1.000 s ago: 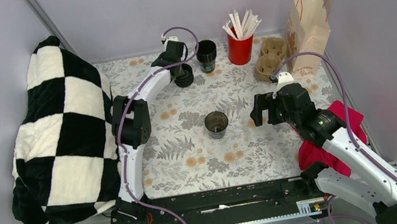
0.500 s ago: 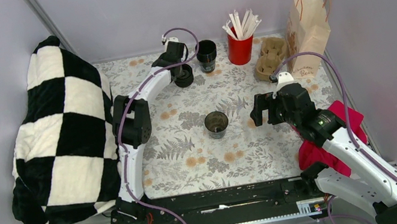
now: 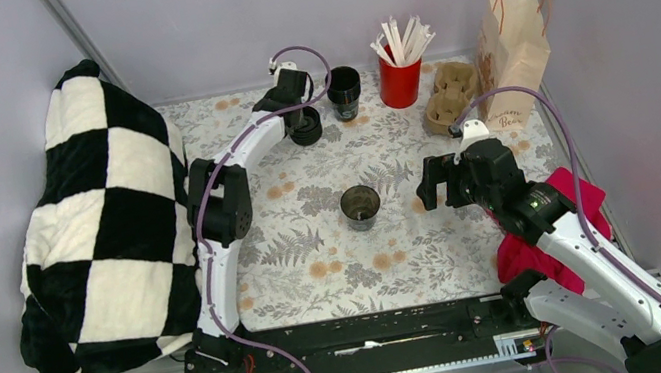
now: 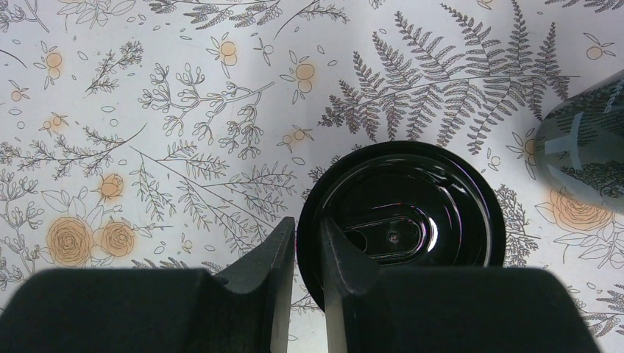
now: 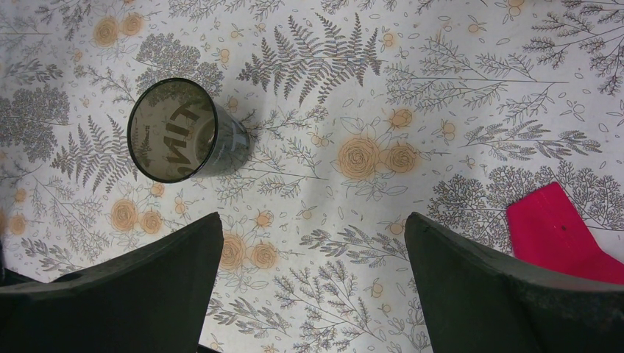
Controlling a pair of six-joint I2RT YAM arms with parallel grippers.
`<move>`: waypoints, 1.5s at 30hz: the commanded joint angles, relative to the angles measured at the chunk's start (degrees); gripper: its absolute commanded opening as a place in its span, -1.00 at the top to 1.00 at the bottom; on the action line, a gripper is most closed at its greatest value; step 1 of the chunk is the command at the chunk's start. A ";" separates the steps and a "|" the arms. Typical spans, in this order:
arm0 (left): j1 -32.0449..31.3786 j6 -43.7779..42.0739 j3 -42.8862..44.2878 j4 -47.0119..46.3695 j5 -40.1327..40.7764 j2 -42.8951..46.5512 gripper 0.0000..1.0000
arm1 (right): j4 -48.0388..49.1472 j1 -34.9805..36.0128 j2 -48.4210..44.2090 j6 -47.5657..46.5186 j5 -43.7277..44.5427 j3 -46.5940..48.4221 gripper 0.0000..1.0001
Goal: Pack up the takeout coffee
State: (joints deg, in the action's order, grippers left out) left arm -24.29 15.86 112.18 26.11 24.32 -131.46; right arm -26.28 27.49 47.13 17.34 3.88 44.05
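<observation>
The black coffee cup [image 3: 360,207] stands open-topped, with no lid on it, at the table's middle; it also shows in the right wrist view [image 5: 176,132]. A round black plastic lid [image 4: 412,220] lies at the back of the table [image 3: 307,130]. My left gripper [image 4: 307,224] is shut on the lid's left rim, one finger outside it and one over it; it shows in the top view [image 3: 301,118]. My right gripper [image 5: 313,228] is open and empty, high over the table to the right of the cup [image 3: 435,184].
A stack of dark cups [image 3: 344,91] stands just right of the lid [image 4: 581,154]. A red cup of white sticks [image 3: 400,79], a brown pulp carrier [image 3: 451,93] and a paper bag [image 3: 512,55] stand back right. A red cloth [image 3: 569,212] lies right; a checkered blanket [image 3: 100,225] lies left.
</observation>
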 commanded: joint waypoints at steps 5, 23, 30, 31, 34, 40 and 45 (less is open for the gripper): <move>-0.39 -0.56 2.25 -1.03 1.67 1.68 0.64 | 1.41 0.08 -0.33 -0.64 0.69 0.16 -0.99; -0.74 -0.31 3.24 0.65 1.88 3.35 0.88 | 1.35 0.13 -0.55 -0.63 0.60 0.41 -0.99; -0.75 0.18 4.87 2.14 1.44 3.11 0.93 | 1.29 0.14 -0.45 -0.73 0.43 0.43 -0.99; -0.75 0.26 5.09 2.46 1.44 3.06 0.93 | 1.26 0.12 -0.46 -0.73 0.43 0.42 -0.99; -0.63 0.59 5.83 3.01 0.75 2.90 0.94 | 1.31 0.11 -0.48 -0.73 0.43 0.42 -0.99; -0.49 -0.09 7.26 4.08 -0.53 2.06 1.00 | 1.46 0.11 -0.46 -0.65 0.30 0.21 -0.99; -0.41 -1.57 7.92 4.85 1.38 0.82 0.99 | 1.97 0.12 -0.01 -0.60 0.32 0.37 -0.99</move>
State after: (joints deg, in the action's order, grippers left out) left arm -24.84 15.79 117.40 30.98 24.51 -131.44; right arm -26.28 27.49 47.13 17.34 3.84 44.05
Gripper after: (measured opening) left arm 0.148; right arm 0.994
